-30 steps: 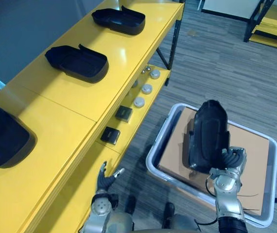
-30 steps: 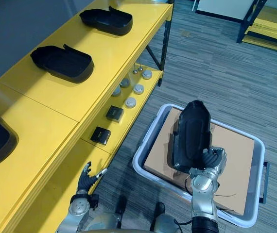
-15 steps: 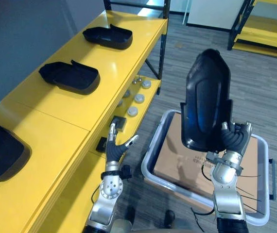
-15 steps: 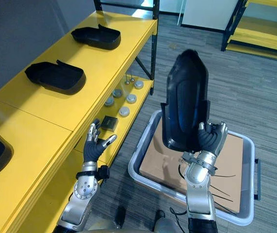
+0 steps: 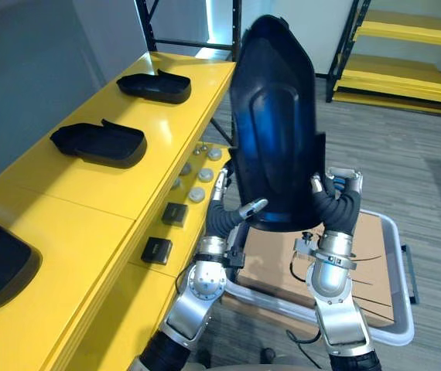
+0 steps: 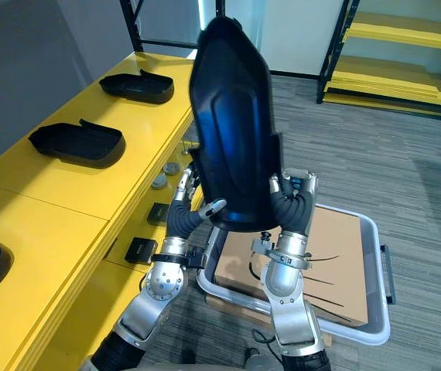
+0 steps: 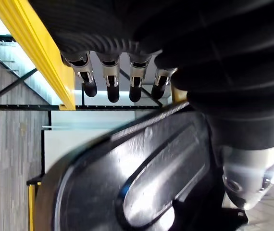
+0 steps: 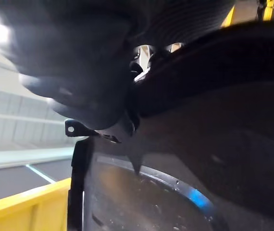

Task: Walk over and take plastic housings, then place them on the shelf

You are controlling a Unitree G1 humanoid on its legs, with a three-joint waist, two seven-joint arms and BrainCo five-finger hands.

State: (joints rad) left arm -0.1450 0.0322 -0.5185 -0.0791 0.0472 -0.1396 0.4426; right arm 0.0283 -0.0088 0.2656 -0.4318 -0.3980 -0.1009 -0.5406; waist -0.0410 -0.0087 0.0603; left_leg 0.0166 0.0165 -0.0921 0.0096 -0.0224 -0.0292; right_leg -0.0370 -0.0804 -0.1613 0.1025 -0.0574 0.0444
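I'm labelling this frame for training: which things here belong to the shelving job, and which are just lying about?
Job: black plastic housing held upright in the right hand, left hand beside it; yellow shelf; three housings already on it; grey tote.
Lying about: round discs and small black boxes on the lower shelf level; far yellow rack.

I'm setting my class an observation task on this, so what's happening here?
A humanoid robot holds a large black plastic housing upright in front of it. Its right hand is curled round the housing's lower edge; its left hand, fingers straight, braces the other side. A grey bin holding cardboard stands on the floor beneath its arms. To its left, the yellow shelf carries three more housings.
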